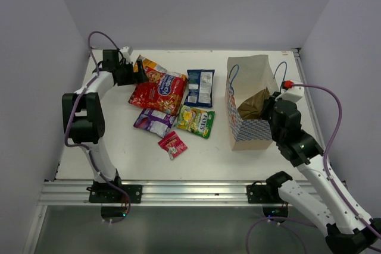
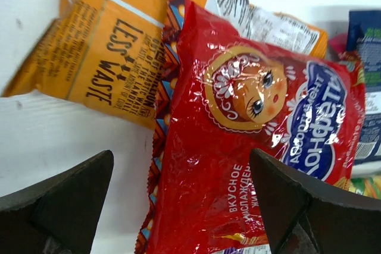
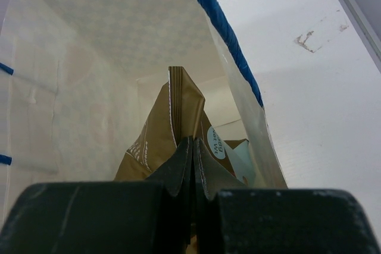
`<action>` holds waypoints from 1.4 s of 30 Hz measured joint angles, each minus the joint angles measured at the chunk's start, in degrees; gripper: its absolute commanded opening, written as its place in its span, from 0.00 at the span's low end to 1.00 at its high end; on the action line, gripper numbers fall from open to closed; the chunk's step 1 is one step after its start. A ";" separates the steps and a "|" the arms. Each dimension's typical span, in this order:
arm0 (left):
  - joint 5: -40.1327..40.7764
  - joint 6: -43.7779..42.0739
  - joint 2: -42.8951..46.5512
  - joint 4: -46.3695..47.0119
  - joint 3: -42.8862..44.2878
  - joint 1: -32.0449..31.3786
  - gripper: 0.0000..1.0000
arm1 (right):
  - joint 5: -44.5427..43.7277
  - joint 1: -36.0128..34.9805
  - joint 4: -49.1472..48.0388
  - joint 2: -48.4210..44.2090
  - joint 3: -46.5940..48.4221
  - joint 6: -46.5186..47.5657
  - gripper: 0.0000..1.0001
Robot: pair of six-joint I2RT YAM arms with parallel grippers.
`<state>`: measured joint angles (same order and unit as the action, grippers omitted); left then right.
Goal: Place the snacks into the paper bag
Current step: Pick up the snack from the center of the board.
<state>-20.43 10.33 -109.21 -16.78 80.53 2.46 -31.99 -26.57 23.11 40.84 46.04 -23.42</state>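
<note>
The white table (image 1: 119, 153) carries the snacks (image 1: 158, 93) and the paper bag (image 1: 247, 69)

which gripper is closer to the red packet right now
Left. The left gripper hangs open just above the red packet. The right gripper is far off to the right at the mouth of the paper bag, shut on a brown packet.

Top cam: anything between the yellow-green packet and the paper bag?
Nothing. In the top view the strip of table between the yellow-green packet and the paper bag is bare; the two lie apart.
</note>
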 measured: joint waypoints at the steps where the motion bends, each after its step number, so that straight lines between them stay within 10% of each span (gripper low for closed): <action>1: -1.20 -0.66 -1.40 -0.83 0.46 0.00 1.00 | 0.00 0.00 0.02 -0.09 0.00 0.04 0.00; 15: -8.22 -4.15 -5.42 -6.78 1.14 -7.61 0.93 | 0.04 0.00 0.00 -0.11 -0.04 0.13 0.00; 25: -8.96 -3.08 -5.42 -5.86 1.07 -8.96 0.00 | 0.04 0.00 -0.02 -0.11 -0.15 0.13 0.00; 42: -20.50 8.22 10.95 10.69 -3.34 -10.58 0.00 | 0.04 0.00 0.00 -0.11 -0.15 0.55 0.00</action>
<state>-40.93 18.55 -98.26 -6.09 77.19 -8.12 -31.94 -26.57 23.11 40.73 45.89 -22.87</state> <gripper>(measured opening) 0.010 0.010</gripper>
